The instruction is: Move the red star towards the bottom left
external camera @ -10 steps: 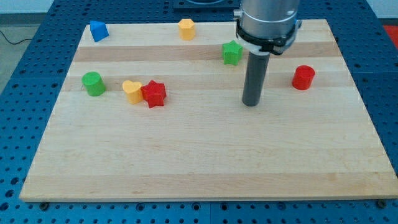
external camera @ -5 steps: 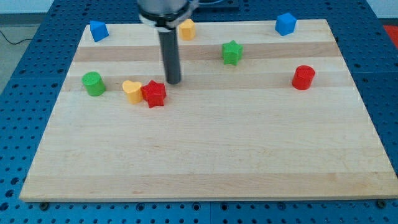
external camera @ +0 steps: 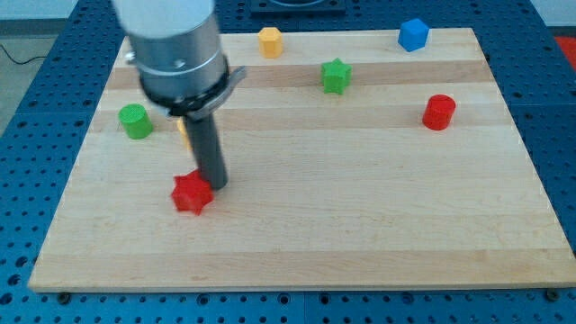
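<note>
The red star (external camera: 192, 193) lies on the wooden board (external camera: 360, 216), left of centre and toward the view's bottom. My tip (external camera: 215, 185) touches the star's upper right side. The rod rises from there to the arm's grey body at the view's upper left.
A green cylinder (external camera: 136, 121) sits at the left. A yellow block (external camera: 183, 129) is mostly hidden behind the rod. An orange block (external camera: 270, 41) and a blue cube (external camera: 413, 34) sit near the top edge. A green star (external camera: 336, 76) and a red cylinder (external camera: 438, 112) lie to the right.
My tip has moved down and left from above the red star's right side. The red star has slid toward the bottom left, away from the yellow block. The arm now hides the top-left blue block.
</note>
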### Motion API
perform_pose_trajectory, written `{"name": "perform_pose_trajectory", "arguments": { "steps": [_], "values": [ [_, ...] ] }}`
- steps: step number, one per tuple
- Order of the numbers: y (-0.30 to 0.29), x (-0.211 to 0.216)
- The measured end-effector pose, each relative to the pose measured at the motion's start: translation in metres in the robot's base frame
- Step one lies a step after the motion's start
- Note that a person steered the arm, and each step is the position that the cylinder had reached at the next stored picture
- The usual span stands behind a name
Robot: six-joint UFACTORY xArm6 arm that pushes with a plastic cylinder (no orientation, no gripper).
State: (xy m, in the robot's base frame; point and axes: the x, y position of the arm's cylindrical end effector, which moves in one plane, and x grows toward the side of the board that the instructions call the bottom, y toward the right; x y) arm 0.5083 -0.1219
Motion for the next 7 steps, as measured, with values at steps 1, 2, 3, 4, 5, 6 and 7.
{"name": "perform_pose_trajectory", "arguments": {
  "steps": [1, 2, 3, 4, 5, 6, 7],
  "values": [
    [-0.036, 0.027],
    [-0.032, 0.028],
    [0.009, 0.028],
    [0.023, 0.035],
    [0.004, 0.047],
    [-0.023, 0.048],
    [-0.050, 0.050]
  ]
}}
